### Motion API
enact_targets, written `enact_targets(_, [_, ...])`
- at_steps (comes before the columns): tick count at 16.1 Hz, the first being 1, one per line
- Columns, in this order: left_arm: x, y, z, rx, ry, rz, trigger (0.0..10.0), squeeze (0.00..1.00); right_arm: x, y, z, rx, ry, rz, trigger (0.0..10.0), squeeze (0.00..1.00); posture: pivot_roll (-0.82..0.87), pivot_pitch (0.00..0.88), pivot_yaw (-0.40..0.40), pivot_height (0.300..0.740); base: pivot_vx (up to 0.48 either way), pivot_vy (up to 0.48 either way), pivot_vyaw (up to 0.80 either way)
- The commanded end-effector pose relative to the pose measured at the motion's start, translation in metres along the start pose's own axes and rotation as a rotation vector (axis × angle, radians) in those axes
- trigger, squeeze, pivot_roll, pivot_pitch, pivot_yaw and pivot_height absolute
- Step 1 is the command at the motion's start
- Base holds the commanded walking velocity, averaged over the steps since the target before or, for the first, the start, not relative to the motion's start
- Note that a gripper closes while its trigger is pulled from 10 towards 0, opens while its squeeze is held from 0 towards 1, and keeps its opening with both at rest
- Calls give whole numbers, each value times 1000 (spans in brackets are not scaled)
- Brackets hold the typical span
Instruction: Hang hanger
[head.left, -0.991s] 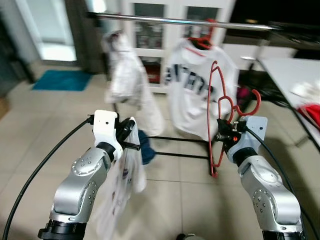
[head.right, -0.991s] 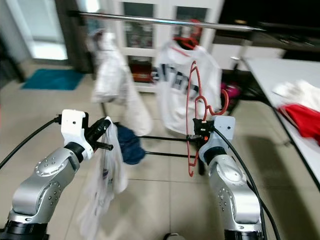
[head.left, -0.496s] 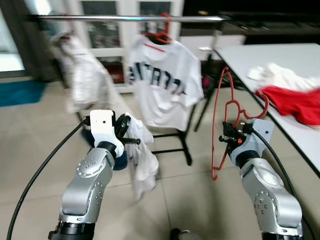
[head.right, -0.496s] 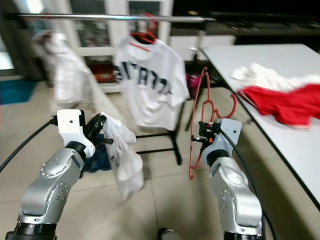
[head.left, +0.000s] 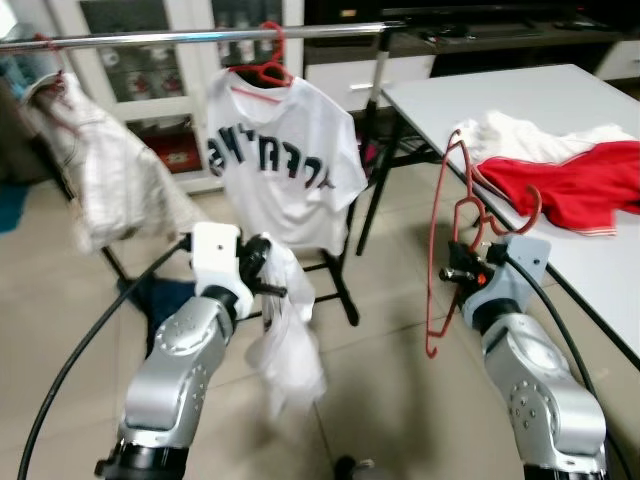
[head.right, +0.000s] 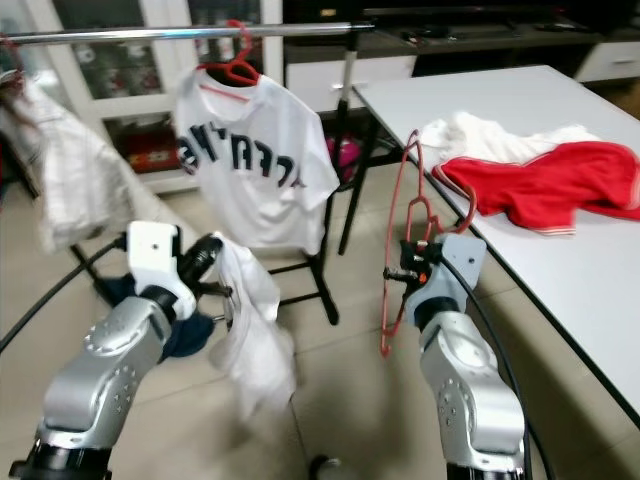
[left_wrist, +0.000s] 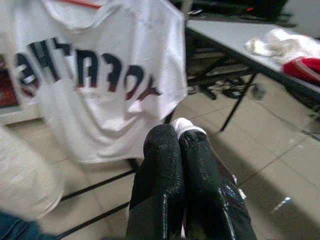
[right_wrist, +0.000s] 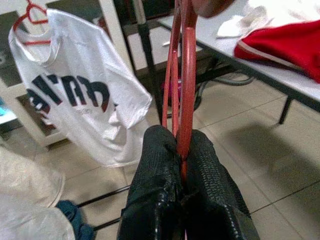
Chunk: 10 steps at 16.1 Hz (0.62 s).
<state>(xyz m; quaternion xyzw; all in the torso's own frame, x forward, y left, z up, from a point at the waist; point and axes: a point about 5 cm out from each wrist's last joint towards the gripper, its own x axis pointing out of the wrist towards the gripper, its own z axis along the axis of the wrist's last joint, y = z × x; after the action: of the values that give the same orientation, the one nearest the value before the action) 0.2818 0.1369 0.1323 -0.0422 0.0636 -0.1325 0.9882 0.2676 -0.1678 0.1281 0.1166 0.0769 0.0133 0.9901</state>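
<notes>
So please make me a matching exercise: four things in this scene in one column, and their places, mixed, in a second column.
Things:
1. red hanger
2. lettered shirt
3. red garment
4. white cloth

Places:
a. lying on the table
b. held in the left tool
c. hanging on the rail
d. held in the right tool

Pairs: 1-d, 2-c, 3-a, 4-b

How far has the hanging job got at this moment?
Done: a white lettered T-shirt hangs on the metal rail. In hand: the right hand grips an empty red wire hanger; the left hand holds a white garment. Left: dress the hanger, hook it on.
</notes>
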Motion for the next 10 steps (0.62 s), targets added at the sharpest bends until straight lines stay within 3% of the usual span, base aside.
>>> enact_targets(1, [1, -1, 7, 19, -29, -6, 10000, 0, -2, 1, 4, -16, -17, -2, 10000, 0, -85, 3, -5, 740, 0, 0, -781])
enact_targets(7, [0, -1, 7, 27, -28, -16, 10000, 0, -2, 0, 0, -35, 35, 19, 10000, 0, -77, 0, -8, 740, 0, 0, -782])
enact_targets(10, [1, -1, 6, 29, -26, -19, 10000, 0, -2, -1, 3, -33, -2, 0, 10000, 0, -78, 0, -7, 740, 0, 0, -785])
